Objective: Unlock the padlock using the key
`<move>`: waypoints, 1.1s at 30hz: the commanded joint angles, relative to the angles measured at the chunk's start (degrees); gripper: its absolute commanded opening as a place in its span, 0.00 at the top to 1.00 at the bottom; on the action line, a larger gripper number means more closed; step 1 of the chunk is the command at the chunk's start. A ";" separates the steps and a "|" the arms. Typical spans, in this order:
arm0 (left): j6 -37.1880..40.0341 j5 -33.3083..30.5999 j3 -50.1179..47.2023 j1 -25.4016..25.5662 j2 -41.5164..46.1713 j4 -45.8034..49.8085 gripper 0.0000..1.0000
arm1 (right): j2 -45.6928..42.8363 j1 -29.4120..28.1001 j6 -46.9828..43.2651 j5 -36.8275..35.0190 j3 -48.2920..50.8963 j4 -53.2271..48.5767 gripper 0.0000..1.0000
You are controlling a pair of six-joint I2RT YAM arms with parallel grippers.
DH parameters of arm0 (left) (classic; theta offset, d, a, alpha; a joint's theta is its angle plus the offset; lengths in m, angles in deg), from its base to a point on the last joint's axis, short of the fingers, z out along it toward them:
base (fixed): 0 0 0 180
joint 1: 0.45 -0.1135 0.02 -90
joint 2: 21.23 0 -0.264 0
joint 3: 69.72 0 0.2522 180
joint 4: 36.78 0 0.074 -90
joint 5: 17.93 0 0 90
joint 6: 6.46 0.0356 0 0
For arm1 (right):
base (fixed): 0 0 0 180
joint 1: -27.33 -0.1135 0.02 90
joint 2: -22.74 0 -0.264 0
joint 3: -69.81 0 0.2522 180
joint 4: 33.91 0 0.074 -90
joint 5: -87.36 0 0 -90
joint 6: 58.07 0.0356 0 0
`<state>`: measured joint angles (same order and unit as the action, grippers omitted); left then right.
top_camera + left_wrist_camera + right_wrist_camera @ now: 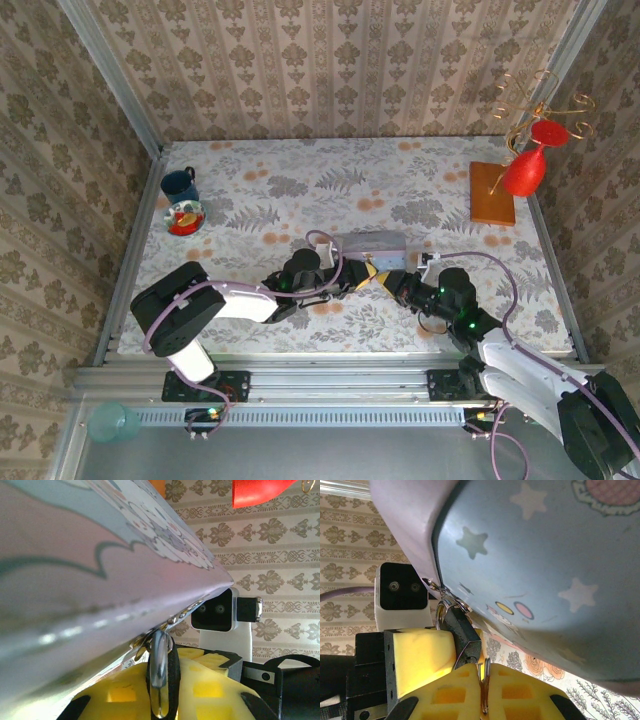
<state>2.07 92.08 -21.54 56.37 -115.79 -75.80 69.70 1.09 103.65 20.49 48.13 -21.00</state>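
Top external view: your grippers meet at 6 o'clock of the tin [370,244]. The left gripper [364,276] is closed on the padlock [465,639], one yellow pad flat against its dark body. The right gripper [386,281] is closed on the key [483,675], its ring pinched between the pads, at 5 o'clock of the padlock. The padlock hangs at the tin's front edge. Farther off, a mug [180,184] sits at 10 o'clock and a red glass [524,170] at 2 o'clock.
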 commanded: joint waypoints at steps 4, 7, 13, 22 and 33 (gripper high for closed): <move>-0.12 0.85 2.27 5.09 -0.43 -2.49 1.00 | 0.93 0.10 -0.49 0.34 -2.50 1.86 0.92; -1.27 0.64 2.31 5.89 -1.75 -4.71 1.00 | 2.03 0.07 0.06 0.60 -2.93 3.70 0.92; -0.88 0.14 1.34 5.12 -1.18 -4.65 1.00 | 2.58 0.14 0.08 0.72 -3.38 3.74 0.87; 3.68 -5.88 -2.86 2.79 7.99 6.66 1.00 | -2.23 0.22 -0.64 -1.51 -1.41 -2.36 0.80; 2.89 -7.88 -5.41 1.94 8.96 4.14 1.00 | -5.49 0.05 1.52 2.54 -2.33 -6.42 0.71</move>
<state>4.25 85.26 -26.26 58.73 -108.03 -68.91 65.48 1.15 105.33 21.81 47.67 -23.97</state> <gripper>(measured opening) 0.128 0.291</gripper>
